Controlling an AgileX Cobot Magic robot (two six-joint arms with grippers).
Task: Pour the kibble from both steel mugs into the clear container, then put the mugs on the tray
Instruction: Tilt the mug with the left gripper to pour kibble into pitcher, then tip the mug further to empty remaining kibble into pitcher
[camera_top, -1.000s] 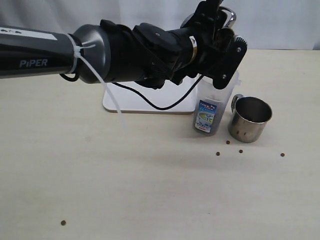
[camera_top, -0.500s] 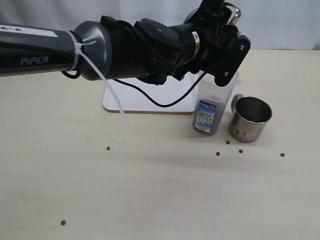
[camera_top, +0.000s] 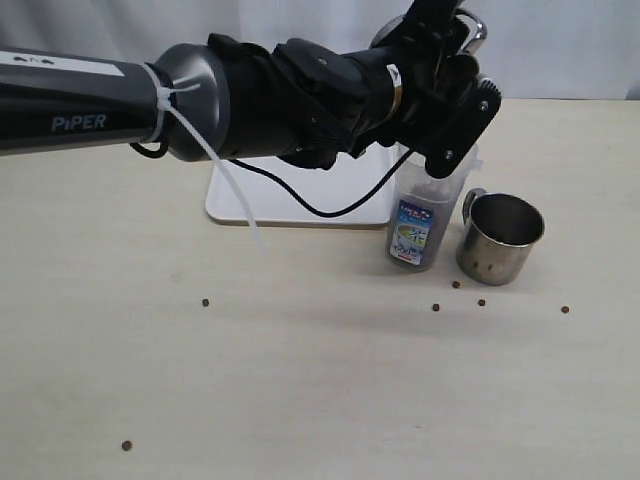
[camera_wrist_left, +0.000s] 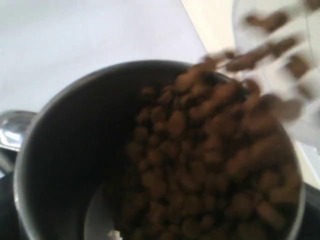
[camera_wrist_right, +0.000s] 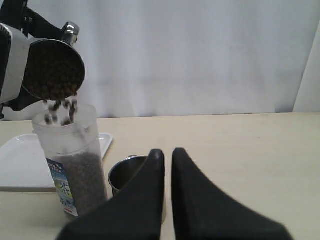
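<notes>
My left gripper (camera_top: 445, 75) is shut on a steel mug (camera_wrist_right: 52, 70), tipped on its side above the clear container (camera_top: 428, 205). Kibble (camera_wrist_left: 210, 165) slides over the mug's rim and falls into the container (camera_wrist_right: 70, 160), which is partly filled with brown pellets. The second steel mug (camera_top: 500, 238) stands upright on the table just right of the container. Behind the arm lies the white tray (camera_top: 290, 205). My right gripper (camera_wrist_right: 167, 152) hovers shut and empty near that second mug (camera_wrist_right: 127, 172), out of the exterior view.
Loose pellets lie on the table: one (camera_top: 205, 302) left of centre, one (camera_top: 127, 445) near the front left, several (camera_top: 481, 302) before the standing mug. The left arm (camera_top: 200, 100) and its cable span the tray area. A white curtain (camera_wrist_right: 200, 55) backs the table.
The left arm has shifted slightly right and kept the mug tipped over the container. A stray pellet has landed on the table and rolled a little leftward. The right gripper stays shut.
</notes>
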